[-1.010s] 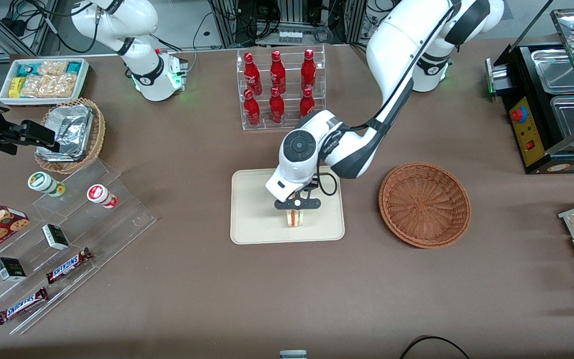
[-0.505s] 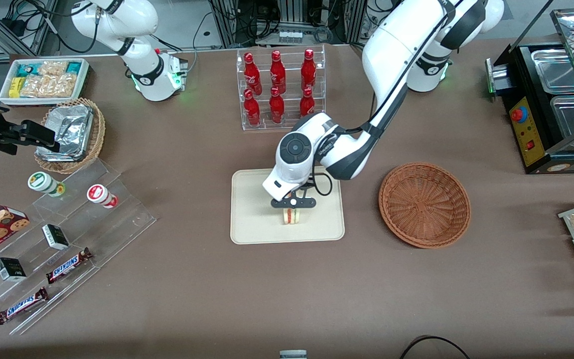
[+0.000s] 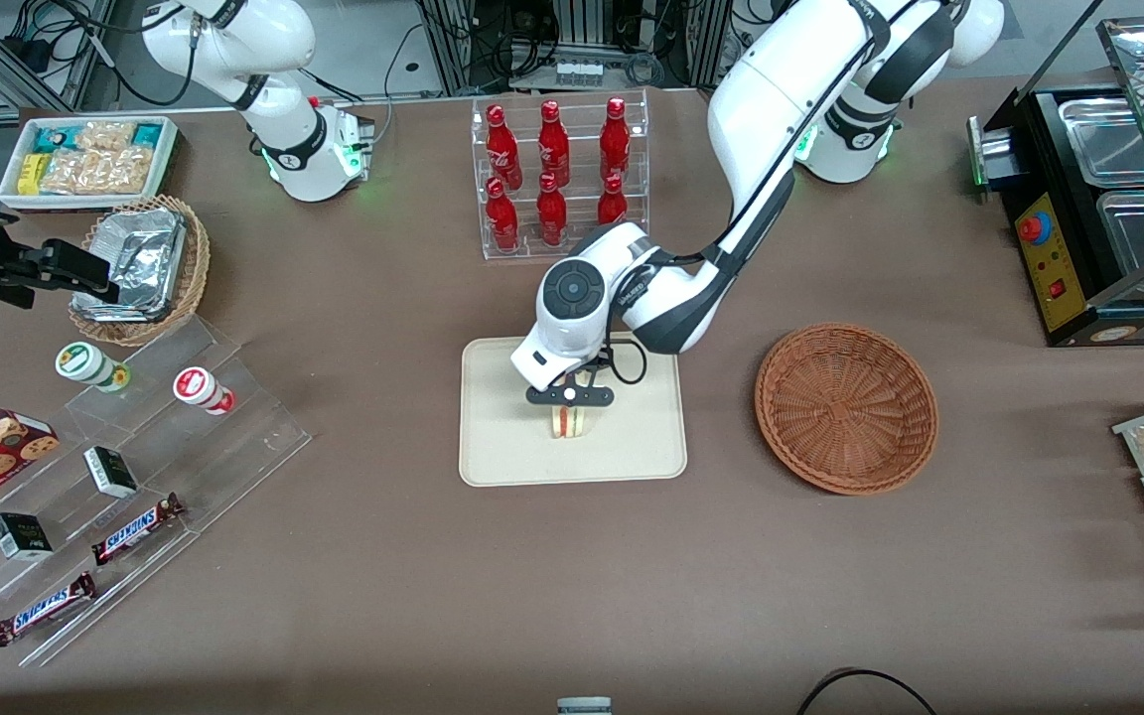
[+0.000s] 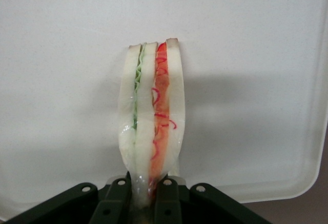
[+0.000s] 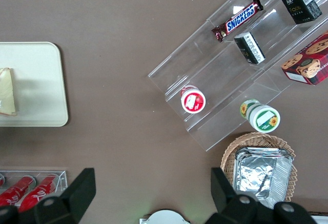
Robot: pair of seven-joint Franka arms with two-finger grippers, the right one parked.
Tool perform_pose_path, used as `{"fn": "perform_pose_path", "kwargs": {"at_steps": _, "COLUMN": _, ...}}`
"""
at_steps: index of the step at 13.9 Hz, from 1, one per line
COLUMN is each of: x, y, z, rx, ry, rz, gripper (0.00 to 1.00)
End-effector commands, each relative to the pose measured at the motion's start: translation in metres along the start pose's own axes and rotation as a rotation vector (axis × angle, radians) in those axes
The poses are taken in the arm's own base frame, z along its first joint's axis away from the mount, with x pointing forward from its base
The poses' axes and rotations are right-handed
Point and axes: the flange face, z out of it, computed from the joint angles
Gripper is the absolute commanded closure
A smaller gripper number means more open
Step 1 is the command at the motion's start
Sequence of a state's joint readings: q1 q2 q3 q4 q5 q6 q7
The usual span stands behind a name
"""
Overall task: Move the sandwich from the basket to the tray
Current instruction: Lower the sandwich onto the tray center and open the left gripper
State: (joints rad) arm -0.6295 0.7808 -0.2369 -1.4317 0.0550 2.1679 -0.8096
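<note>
A robotics lab staged as a snack shop: cola bottles (image 3: 554, 169) racked at twelve o'clock, Snickers bars (image 3: 135, 527) on acrylic steps at eight, cable-strewn equipment racks (image 3: 592, 40) along the table's edge.

Cream tray (image 5: 41, 80) with sandwich (image 5: 6, 92), tiered snack display (image 5: 246, 55), foil-filled basket (image 5: 260, 170)
</note>
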Motion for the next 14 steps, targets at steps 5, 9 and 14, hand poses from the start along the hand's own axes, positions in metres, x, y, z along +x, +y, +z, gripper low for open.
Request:
{"fn": "perform_pose_path", "kwargs": {"at_steps": 5, "x": 0.005, "y": 0.000, "z": -0.014, "rx": -0.014, "ry": 0.017, "rz": -0.030, "gripper": 0.00}}
{"fn": "perform_pose_path", "kwargs": {"at_steps": 9, "x": 0.001, "y": -0.006, "z": -0.090, "rx": -0.013, "ry": 0.050, "rz": -0.035, "gripper": 0.00}}
{"fn": "perform_pose_path", "kwargs": {"at_steps": 14, "x": 0.039, "y": -0.116, "z": -0.231, "rx": 0.018, "ry": 0.096, "rz": -0.218, "gripper": 0.00}}
